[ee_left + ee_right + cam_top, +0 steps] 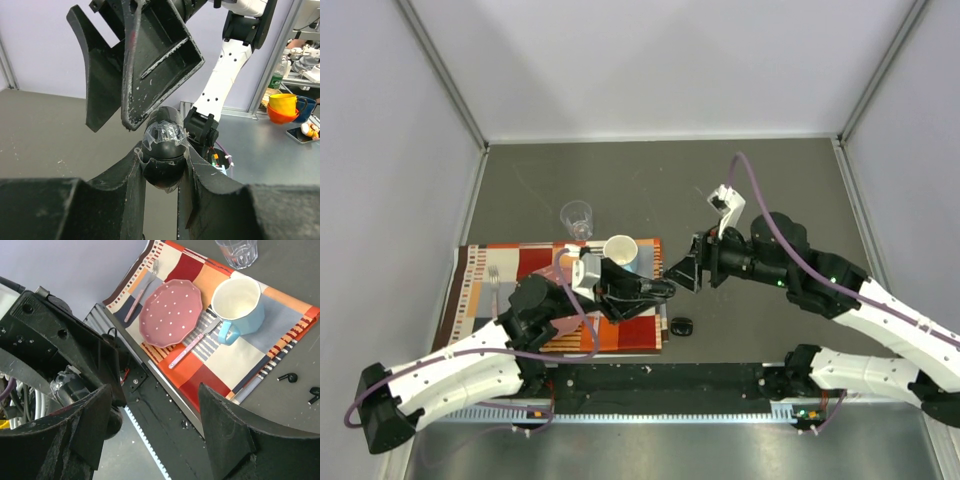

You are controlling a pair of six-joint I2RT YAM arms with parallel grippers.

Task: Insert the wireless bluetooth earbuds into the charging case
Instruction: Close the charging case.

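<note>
Gripping the black taped cylinder (162, 147) tight, the L end effector (162, 161) holds it up, prob. so the R end effector (152, 400), spread wide & holding nothing, can work w/ it. Two earbuds (288, 377) lie on the tabletop (295, 262) just beside the placemat (260, 335), not in the charging case yet.

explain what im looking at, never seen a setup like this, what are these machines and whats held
Two white-and-black robot arms, left and right, stand at a grey table. One picture looks down from above; the other two come from a camera on each wrist. The left arm's fingers grip a black taped cylinder; the right arm's fingers are open and empty. A striped placemat carries a pink dotted plate and a blue-and-white mug. Two tiny black earbuds lie on the table beside it.
</note>
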